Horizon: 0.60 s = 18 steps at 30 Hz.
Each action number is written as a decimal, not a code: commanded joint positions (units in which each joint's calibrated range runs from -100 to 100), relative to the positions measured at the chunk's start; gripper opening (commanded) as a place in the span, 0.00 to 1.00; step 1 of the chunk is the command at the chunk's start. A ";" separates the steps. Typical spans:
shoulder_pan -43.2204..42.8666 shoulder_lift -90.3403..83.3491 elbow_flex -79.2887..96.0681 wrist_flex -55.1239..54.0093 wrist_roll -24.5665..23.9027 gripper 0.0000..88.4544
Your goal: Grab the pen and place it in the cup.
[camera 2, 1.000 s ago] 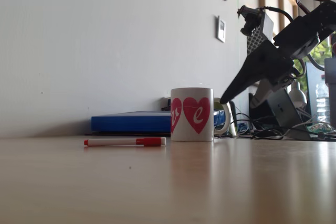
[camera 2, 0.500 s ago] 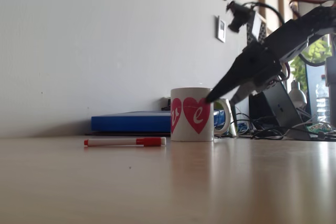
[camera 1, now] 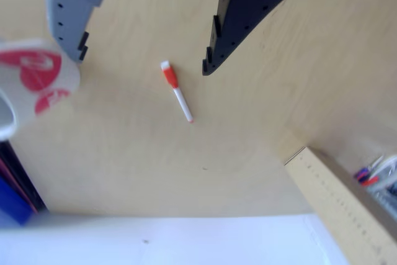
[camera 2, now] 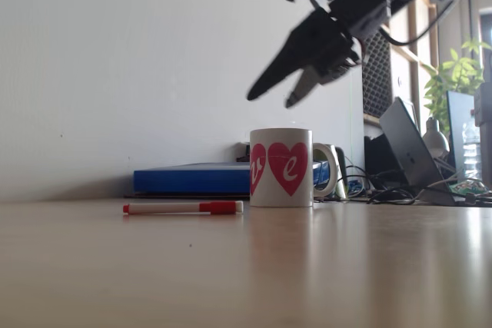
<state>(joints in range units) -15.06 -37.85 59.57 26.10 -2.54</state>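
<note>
Gripper (camera 2: 270,101), jaws apart, has risen above the cup (camera 2: 281,167), heading toward the untouched pen (camera 2: 183,207).

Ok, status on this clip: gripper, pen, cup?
Gripper open, empty, up in the air above the cup. Pen flat on the table beside the cup, untouched. Nothing blocking the pen.

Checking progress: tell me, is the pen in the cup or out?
Out. The pen lies flat on the table, left of the cup in the fixed view.
</note>
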 commanded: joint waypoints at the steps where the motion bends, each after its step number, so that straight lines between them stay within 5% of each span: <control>1: -0.59 6.82 -8.28 -1.03 2.49 0.48; 7: -0.67 18.68 -16.52 -0.94 3.38 0.49; 13: -0.76 28.23 -22.95 -0.25 4.22 0.65; 18: -1.01 37.27 -29.47 -0.25 4.27 0.67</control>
<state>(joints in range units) -15.65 -4.84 36.35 26.10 1.42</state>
